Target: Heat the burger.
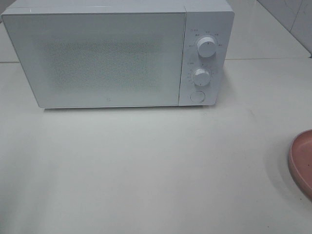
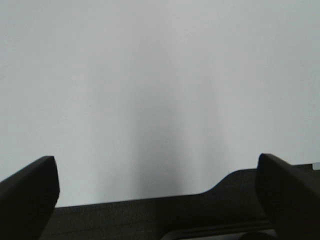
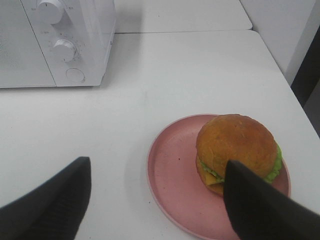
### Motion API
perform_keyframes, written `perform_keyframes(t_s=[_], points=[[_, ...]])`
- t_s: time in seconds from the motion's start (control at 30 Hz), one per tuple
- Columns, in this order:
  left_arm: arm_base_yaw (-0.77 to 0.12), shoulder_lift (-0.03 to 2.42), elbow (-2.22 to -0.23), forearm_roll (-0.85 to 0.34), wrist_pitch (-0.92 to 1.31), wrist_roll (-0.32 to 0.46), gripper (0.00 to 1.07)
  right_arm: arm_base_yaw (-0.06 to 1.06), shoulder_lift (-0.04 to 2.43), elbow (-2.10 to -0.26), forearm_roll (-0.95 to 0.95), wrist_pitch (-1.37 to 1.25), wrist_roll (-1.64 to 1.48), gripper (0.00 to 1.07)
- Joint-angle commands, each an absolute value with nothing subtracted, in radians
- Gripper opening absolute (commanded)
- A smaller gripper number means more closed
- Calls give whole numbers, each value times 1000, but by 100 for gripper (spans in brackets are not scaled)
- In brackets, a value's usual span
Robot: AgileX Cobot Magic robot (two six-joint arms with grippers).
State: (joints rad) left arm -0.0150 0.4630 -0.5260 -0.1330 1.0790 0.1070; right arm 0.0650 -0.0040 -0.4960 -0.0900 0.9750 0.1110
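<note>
Burger waits lower right on the pink plate; we should first open the closed microwave, both grippers spread, empty.

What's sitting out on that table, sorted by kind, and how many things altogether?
Microwave: 1, white, door closed
Plate: 1, pink
Burger: 1, on the plate
Total: 3
</note>
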Motion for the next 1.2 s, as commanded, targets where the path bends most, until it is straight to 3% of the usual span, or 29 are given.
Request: perform_keyframes(t_s=[0.03,0.23,0.57,1.2], points=[[-13,410,-521,-130,1077,99,100,61,-29,-496,-94,961,102,71],[-13,249,-521,-213,1072,101,100,61,-29,-496,-94,961,102,71],[-10,-30,-521,-217,1071,104,100,61,-29,-496,-94,961,102,71],[-10,-31,-520,-224,1068,104,100,61,-29,-496,-95,961,102,71]])
